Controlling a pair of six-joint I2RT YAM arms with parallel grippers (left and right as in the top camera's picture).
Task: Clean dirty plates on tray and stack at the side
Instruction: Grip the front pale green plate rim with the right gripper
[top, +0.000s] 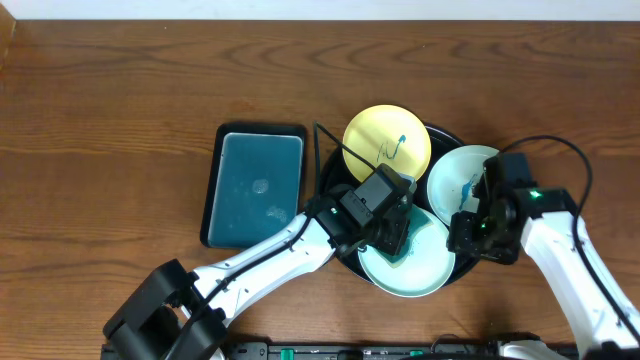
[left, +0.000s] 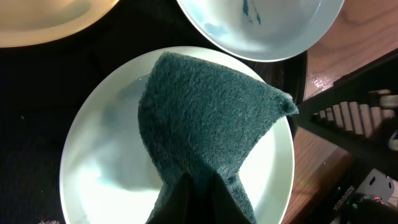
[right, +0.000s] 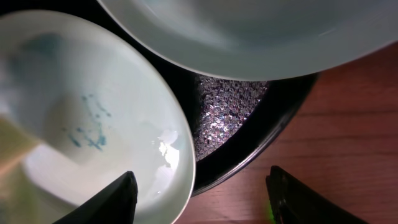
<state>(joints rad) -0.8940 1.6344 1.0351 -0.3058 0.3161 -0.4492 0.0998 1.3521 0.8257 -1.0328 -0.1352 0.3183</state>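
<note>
Nearest you, the near mint plate (left: 87, 174) lies in the black tray (right: 277, 121). Your left gripper (top: 392, 238) is clamped on a dark green scouring pad (left: 205, 118), which drapes onto the plate's middle. Just to the right, your right gripper (right: 202, 190) hangs with its jaws apart, gripping nothing (one finger over the marked mint plate (right: 81, 124), the other over bare tabletop (right: 354, 124), the tray rim between them). That marked mint plate carries teal scribbles and also sits in the tray. Farthest back in the tray lies the yellow plate (top: 385, 140), scribbled too. A teal tray (top: 255, 187) rests on the wood just left of the black one.
</note>
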